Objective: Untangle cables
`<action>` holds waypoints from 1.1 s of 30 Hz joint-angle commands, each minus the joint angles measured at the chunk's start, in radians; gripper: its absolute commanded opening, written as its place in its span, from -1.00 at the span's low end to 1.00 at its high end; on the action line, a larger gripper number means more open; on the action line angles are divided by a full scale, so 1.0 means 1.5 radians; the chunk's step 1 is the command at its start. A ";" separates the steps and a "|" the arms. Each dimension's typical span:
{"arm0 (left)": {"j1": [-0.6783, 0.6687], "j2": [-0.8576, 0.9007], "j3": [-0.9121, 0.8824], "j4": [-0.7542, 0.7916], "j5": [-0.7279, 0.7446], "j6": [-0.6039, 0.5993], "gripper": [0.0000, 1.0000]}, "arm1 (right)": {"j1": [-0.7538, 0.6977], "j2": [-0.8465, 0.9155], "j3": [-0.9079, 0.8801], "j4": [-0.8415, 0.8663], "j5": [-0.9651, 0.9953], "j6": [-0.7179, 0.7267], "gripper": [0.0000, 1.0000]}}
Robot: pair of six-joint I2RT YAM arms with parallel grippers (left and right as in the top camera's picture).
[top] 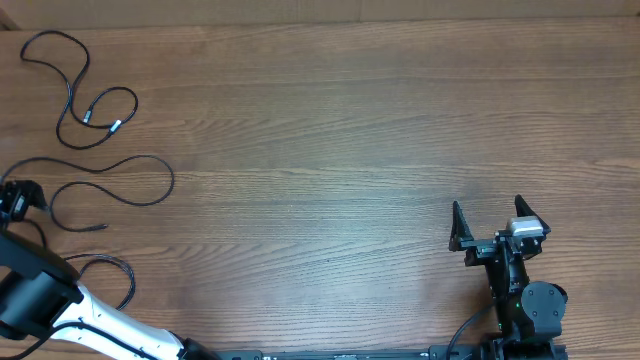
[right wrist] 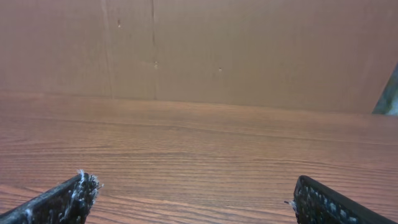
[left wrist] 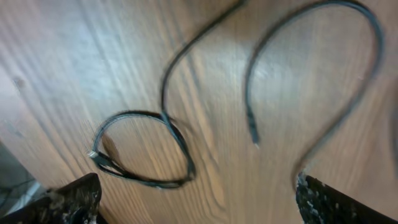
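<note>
1. Left gripper (left wrist: 198, 182): its fingers (left wrist: 74, 199) sit at the two bottom corners of the left wrist view, spread wide. It is released, with nothing between the pads, and it faces down onto the table (top: 340, 150).
2. Just ahead of the left gripper is a looped strand (left wrist: 165, 116) lying flat on the wood. It closes into an oval with a small silver-tipped plug (left wrist: 93, 154) on the side nearest one finger.
3. Beside that loop is a U-shaped strand (left wrist: 247, 93). Its free end points back toward the gripper, and its other leg curves round and runs down to just beside the opposite finger. Whether the two touch, I cannot tell.
4. The table edge cuts across the corner behind the near finger, with grey floor (left wrist: 12, 180) beyond it, so the left gripper works close to the rim.
5. The overhead view shows all the cables (top: 150, 204) on the left gripper's side. Farthest ahead of it, near the table's far edge, is the far cable (top: 68, 88), a separate loose loop with two silver tips.
6. Right gripper (top: 488, 212): the jaws are spread wide and it is released, holding nothing. It is well apart from every cable.
7. Ahead of the right gripper, bare wood grain runs out to a brown panel (right wrist: 249, 50) standing at the far edge.
</note>
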 commanded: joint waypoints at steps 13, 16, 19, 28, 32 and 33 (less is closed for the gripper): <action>-0.089 0.001 0.003 0.034 -0.015 0.064 0.93 | -0.003 -0.005 -0.007 0.005 0.008 -0.001 1.00; -0.092 0.001 -0.023 0.067 -0.063 0.044 0.91 | -0.003 -0.005 -0.007 0.005 0.008 -0.001 1.00; -0.092 0.001 -0.070 0.111 -0.083 0.045 0.95 | -0.003 -0.005 -0.007 0.005 0.008 -0.001 1.00; -0.093 0.001 -0.218 0.297 0.006 0.045 0.58 | -0.003 -0.005 -0.007 0.005 0.008 -0.001 1.00; -0.094 0.001 -0.244 0.336 0.007 0.045 0.37 | -0.003 -0.005 -0.007 0.005 0.008 -0.001 1.00; -0.094 0.001 -0.250 0.345 0.007 0.045 0.37 | -0.003 -0.005 -0.007 0.005 0.008 -0.001 1.00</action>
